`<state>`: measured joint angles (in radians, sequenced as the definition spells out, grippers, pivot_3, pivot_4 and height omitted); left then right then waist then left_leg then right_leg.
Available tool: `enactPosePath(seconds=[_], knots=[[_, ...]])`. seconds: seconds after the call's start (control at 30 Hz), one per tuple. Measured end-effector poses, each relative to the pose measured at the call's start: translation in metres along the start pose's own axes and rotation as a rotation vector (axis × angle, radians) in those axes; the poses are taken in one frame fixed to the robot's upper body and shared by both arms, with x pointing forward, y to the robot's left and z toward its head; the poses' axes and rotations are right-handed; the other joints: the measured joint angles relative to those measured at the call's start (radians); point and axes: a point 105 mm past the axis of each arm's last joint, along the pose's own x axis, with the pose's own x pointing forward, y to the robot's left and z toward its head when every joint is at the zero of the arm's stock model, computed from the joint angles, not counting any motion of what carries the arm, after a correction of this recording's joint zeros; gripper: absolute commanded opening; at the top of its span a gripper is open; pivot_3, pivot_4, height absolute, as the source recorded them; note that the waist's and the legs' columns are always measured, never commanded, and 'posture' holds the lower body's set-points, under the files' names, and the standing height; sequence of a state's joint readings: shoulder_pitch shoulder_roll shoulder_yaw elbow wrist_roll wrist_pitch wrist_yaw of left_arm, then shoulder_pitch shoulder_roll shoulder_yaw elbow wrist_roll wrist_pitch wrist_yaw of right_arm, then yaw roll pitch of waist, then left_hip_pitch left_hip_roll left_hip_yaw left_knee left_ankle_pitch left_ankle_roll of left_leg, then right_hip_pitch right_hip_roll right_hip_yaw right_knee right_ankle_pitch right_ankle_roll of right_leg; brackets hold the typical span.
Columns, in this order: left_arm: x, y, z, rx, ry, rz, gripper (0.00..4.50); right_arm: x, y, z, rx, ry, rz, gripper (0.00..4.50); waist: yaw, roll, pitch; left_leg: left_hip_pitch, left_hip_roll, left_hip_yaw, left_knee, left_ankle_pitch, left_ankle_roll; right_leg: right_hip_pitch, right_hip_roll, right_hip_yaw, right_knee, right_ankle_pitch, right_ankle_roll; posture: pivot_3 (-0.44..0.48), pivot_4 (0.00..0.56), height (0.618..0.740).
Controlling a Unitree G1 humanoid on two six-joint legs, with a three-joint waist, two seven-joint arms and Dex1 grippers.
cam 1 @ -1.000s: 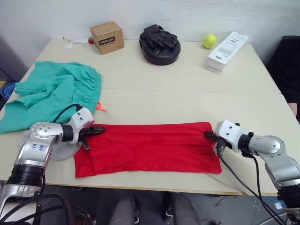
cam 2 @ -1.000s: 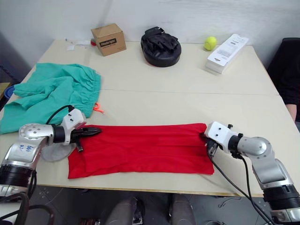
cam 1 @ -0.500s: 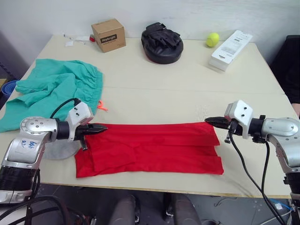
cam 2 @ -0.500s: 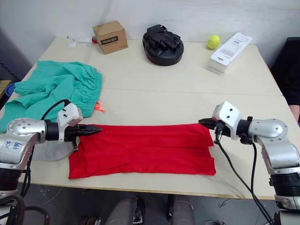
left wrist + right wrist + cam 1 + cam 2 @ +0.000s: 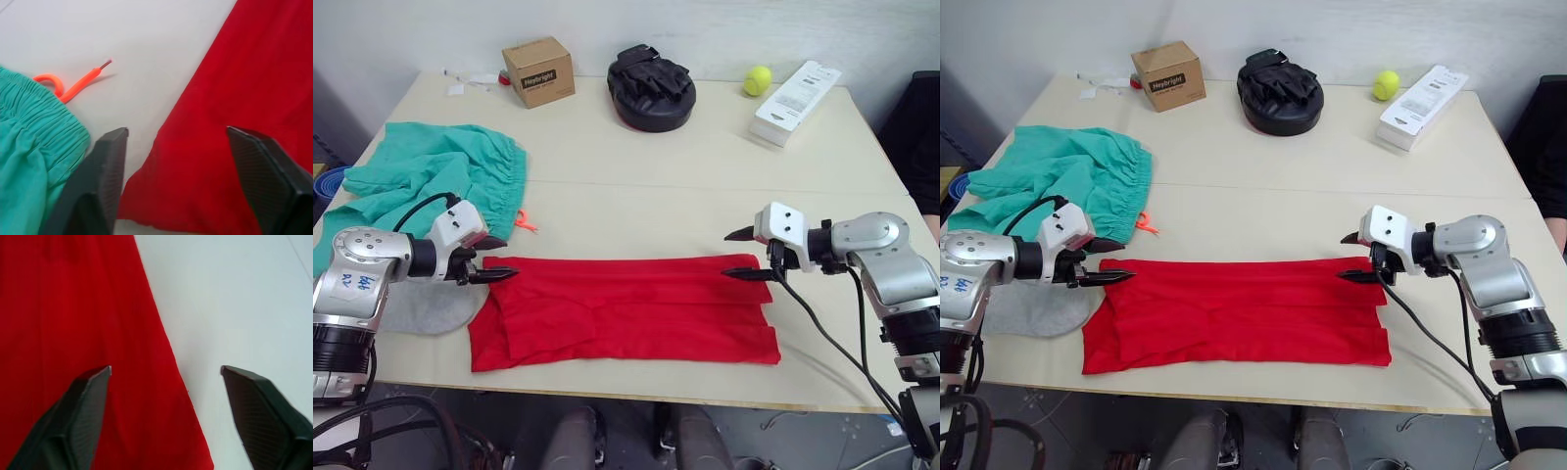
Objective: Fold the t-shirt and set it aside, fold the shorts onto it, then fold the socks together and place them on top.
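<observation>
Along the near edge of the table [image 5: 636,201] the t-shirt [image 5: 626,308] lies as a long flat red band. Both the left gripper [image 5: 494,259] and right gripper [image 5: 739,255] have let go of its far corners and now gape wide. Crumpled green shorts [image 5: 431,186] wait far left.
</observation>
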<state>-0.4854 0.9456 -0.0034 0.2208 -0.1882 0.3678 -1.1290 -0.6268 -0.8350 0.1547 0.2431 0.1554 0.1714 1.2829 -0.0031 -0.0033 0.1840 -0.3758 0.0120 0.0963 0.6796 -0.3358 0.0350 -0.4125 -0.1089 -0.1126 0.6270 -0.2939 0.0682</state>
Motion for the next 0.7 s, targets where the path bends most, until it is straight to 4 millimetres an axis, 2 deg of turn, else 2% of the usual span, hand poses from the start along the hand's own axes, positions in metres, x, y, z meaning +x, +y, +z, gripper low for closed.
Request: enactPosePath(seconds=[0.27, 0.43, 0.6, 0.7], knots=[[0.003, 0.007, 0.001, 0.040, 0.026, -0.002, 4.47, 0.000, -0.005, 0.000, 0.031, 0.007, 0.015, 4.50, -0.001, 0.000, 0.000, 0.000, 0.000, 0.001, 0.002, 0.000, 0.000, 0.000, 0.000, -0.002, 0.001, 0.000, 0.001, 0.000, 0.150, 0.740], [0.014, 0.011, 0.007, 0.041, 0.012, -0.028, 4.47, 0.007, -0.015, -0.011, 0.133, 0.070, 0.002, 4.50, -0.001, 0.000, 0.000, 0.000, 0.000, 0.001, 0.003, 0.001, 0.001, 0.000, 0.000, -0.002, 0.002, 0.000, 0.001, 0.000, 0.150, 0.740], [0.013, 0.003, 0.017, 0.050, -0.032, -0.097, 4.47, 0.014, -0.018, -0.023, 0.227, 0.139, 0.004, 4.50, -0.004, 0.000, 0.000, -0.001, 0.000, 0.002, 0.002, 0.001, 0.001, 0.000, 0.000, -0.002, 0.001, 0.000, 0.001, 0.000, 0.150, 0.740], [0.011, -0.005, 0.028, 0.060, -0.080, -0.135, 4.47, 0.015, -0.015, -0.028, 0.226, 0.171, 0.020, 4.50, -0.004, 0.000, 0.000, -0.001, 0.000, 0.002, 0.002, 0.001, 0.001, 0.000, 0.000, -0.002, 0.001, 0.000, 0.001, 0.000, 0.150, 0.740]])
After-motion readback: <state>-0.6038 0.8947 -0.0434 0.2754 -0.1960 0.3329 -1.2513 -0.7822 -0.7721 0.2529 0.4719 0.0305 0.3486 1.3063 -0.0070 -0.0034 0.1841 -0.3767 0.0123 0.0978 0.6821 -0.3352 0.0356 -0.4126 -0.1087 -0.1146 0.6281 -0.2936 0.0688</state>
